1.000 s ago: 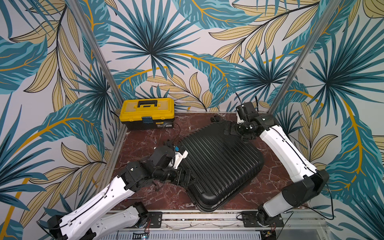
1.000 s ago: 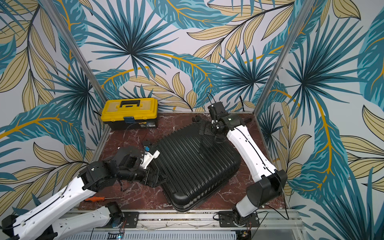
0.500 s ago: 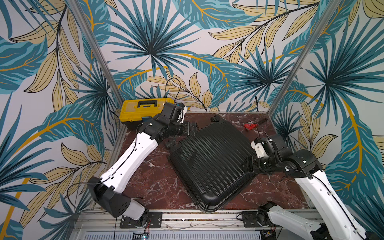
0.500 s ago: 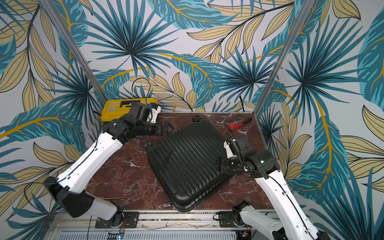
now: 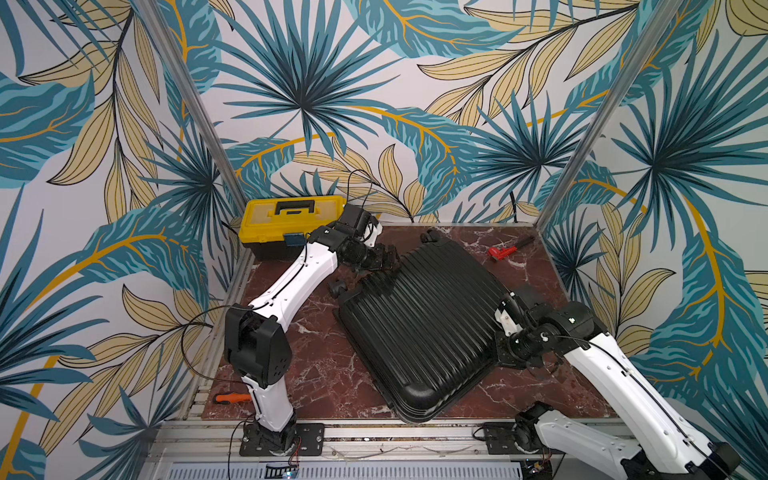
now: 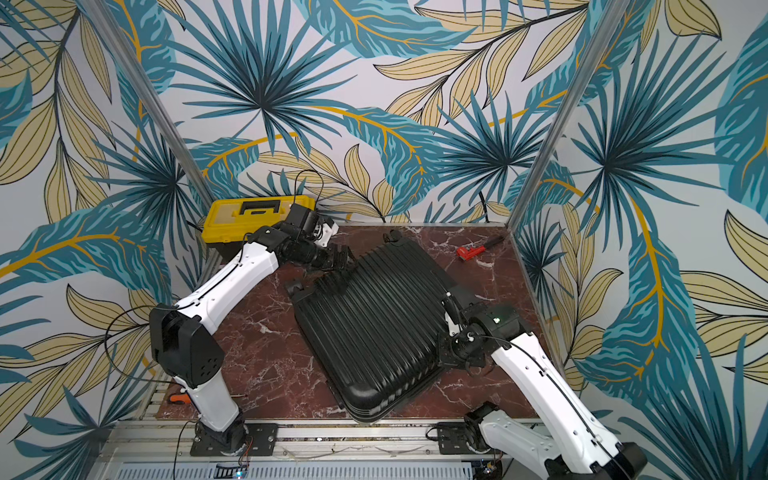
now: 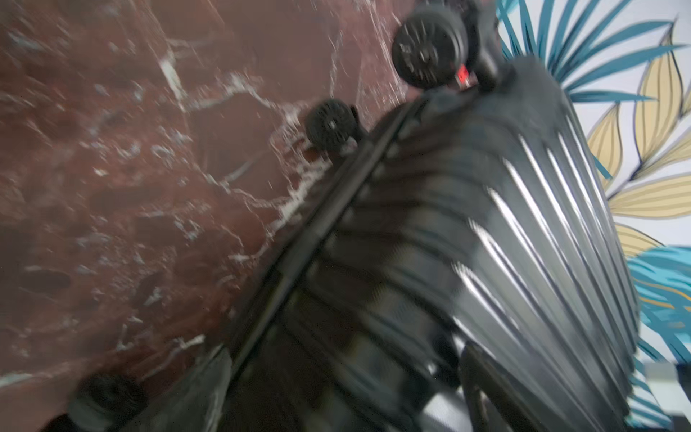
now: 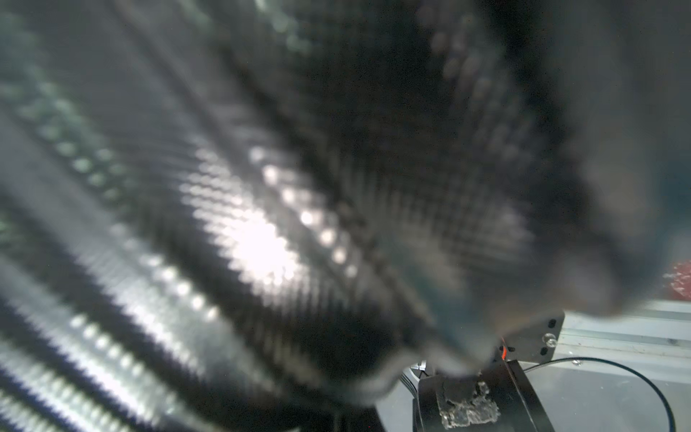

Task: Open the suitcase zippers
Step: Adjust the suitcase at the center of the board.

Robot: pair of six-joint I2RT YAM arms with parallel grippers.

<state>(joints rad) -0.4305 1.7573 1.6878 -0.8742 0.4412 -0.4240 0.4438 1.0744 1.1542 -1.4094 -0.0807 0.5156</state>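
The black ribbed suitcase [image 5: 419, 324] [image 6: 370, 324] lies flat and skewed on the marble table [image 5: 316, 365]. Its zippers show as a thin dark seam [image 7: 318, 232] along the rim between the shell halves; no pull can be made out. My left gripper [image 5: 385, 259] [image 6: 338, 259] is open at the case's far left corner, next to a wheel [image 5: 337, 286]. My right gripper [image 5: 503, 353] [image 6: 444, 353] is shut against the case's right edge. The right wrist view is blurred shell [image 8: 254, 239], so whether anything is pinched is hidden.
A yellow-lidded toolbox [image 5: 291, 224] stands at the back left, just behind my left wrist. A red tool [image 5: 503, 251] lies at the back right. An orange-handled screwdriver [image 5: 230, 398] lies at the front left edge. Metal posts and patterned walls close in the table.
My left arm swung from the front left up to the case's far left corner. My right arm came from the far corner to the right edge and its gripper closed. The suitcase turned.
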